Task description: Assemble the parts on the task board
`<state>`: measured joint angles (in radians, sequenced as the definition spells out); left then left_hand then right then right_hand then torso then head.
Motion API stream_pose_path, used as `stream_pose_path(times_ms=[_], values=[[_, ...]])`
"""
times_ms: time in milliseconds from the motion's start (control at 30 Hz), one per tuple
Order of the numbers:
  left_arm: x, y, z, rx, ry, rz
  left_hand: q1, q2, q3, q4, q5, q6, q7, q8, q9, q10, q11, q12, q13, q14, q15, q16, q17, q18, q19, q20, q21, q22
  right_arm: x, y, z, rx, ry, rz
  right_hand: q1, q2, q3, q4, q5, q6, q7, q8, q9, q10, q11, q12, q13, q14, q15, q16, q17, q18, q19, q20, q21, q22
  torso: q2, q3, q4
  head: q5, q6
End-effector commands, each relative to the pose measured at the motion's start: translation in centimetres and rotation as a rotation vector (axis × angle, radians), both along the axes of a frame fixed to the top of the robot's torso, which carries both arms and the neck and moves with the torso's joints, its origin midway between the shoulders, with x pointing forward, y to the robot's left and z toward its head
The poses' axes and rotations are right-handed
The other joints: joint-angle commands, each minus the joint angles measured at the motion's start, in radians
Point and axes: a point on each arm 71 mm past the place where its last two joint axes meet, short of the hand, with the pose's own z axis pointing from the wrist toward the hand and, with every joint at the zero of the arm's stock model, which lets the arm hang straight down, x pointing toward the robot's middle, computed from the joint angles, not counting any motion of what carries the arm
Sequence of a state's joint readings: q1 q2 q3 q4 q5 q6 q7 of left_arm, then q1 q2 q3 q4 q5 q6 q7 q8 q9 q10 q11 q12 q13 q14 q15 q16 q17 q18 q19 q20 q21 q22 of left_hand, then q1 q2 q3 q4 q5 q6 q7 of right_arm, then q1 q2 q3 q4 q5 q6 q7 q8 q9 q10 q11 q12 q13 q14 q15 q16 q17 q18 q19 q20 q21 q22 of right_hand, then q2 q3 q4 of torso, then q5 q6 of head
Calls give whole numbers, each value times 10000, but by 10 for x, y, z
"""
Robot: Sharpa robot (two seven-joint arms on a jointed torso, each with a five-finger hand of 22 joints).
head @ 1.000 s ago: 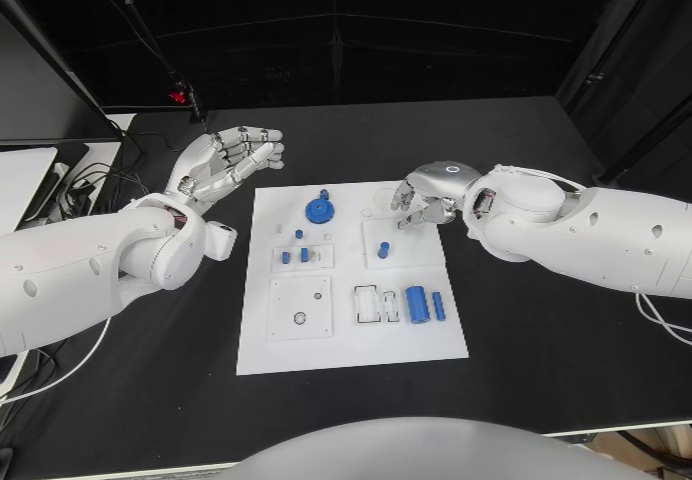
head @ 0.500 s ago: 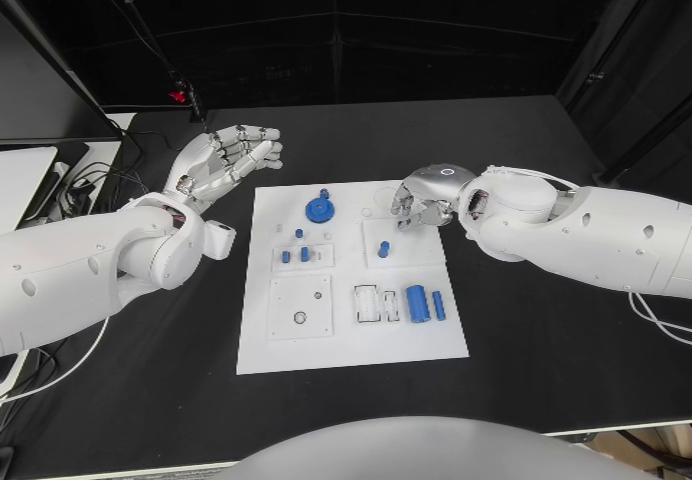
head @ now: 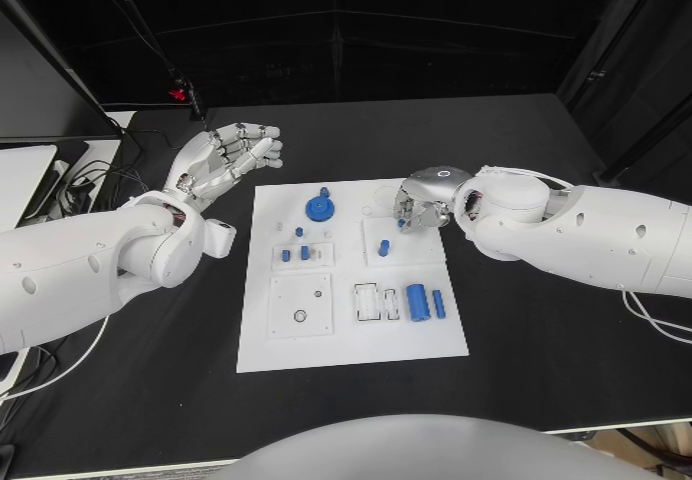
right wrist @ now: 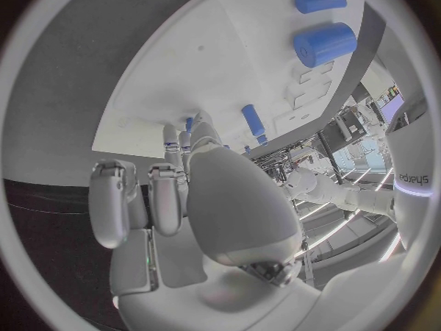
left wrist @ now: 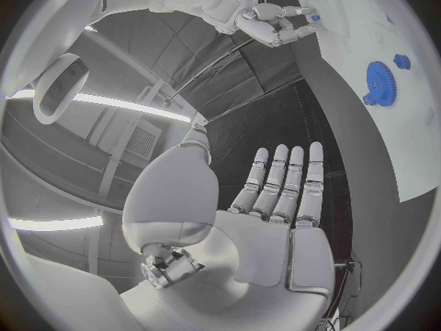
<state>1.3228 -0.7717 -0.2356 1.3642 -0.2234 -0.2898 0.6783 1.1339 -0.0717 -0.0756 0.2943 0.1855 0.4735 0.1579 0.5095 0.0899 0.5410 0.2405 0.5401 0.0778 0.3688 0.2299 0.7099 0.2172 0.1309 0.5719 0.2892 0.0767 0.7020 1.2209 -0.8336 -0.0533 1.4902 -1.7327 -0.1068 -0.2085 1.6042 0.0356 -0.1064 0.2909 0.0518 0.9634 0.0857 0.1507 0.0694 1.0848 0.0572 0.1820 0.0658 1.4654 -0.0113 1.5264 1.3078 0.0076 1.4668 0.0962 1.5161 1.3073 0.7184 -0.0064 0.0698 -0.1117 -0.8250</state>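
Both hands carry nothing I can make out: the right hand [head: 418,207] curls its fingers down over the task board's [head: 433,345] far right corner, whether pinching a part I cannot tell, while the left hand [head: 224,160] waits flat and spread beyond the far left corner, clear of the blue gear [head: 319,210] and blue cylinder [head: 415,303].

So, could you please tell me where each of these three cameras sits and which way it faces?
Head view: on the robot's head, looking down at the task board; both arms, left hand and right hand show.
Left wrist view: behind the left hand, facing along its straight, spread fingers; the right hand shows beyond.
Right wrist view: behind the right hand, facing the board close up.
Shared: the blue gear in head and left wrist views.
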Motion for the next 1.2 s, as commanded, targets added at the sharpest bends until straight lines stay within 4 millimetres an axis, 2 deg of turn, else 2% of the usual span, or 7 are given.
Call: stream_pose_path(times_ms=[33, 300, 1200], values=[[-2, -1, 6, -344, -631, -182, -3, 104, 66, 17, -8, -64, 1228, 67, -2, -74, -10, 63, -13, -24, -48, 50, -32, -1, 97, -14, 22, -20, 0, 0, -2, -341, 156, -99, 115, 14, 96, -6, -49, 119, 26, -20, 13, 113, -19, -81, -22, 906, -67, -40, 1853, 101, 637, -53, -38, 2346, -4, -2, 8, 29, -47], [-2, -1, 6, -340, -619, -182, 14, 133, 70, 15, 49, -98, 1228, 131, -7, -89, -12, 126, -20, -15, -52, 106, -77, 6, 135, -15, 32, -41, 1, 0, -4, -470, 253, -154, 171, 73, 173, -3, -49, 200, 59, -29, 10, 214, -55, -147, -38, 907, -106, -39, 1851, 106, 627, -86, -57, 2337, -6, -4, -5, 60, -50], [-1, -1, 5, -312, -576, -165, 73, 274, 94, 5, 90, -181, 1229, 291, -23, -136, -15, 280, -42, 12, -64, 246, -197, 23, 222, -18, 56, -94, 0, 6, -5, -637, 244, 71, 341, 161, 431, -13, -48, 1259, -67, 231, 97, 1006, -245, -481, -44, 913, -345, -23, 1865, 96, 657, -302, -40, 2349, -6, -2, 2, 45, -92]])
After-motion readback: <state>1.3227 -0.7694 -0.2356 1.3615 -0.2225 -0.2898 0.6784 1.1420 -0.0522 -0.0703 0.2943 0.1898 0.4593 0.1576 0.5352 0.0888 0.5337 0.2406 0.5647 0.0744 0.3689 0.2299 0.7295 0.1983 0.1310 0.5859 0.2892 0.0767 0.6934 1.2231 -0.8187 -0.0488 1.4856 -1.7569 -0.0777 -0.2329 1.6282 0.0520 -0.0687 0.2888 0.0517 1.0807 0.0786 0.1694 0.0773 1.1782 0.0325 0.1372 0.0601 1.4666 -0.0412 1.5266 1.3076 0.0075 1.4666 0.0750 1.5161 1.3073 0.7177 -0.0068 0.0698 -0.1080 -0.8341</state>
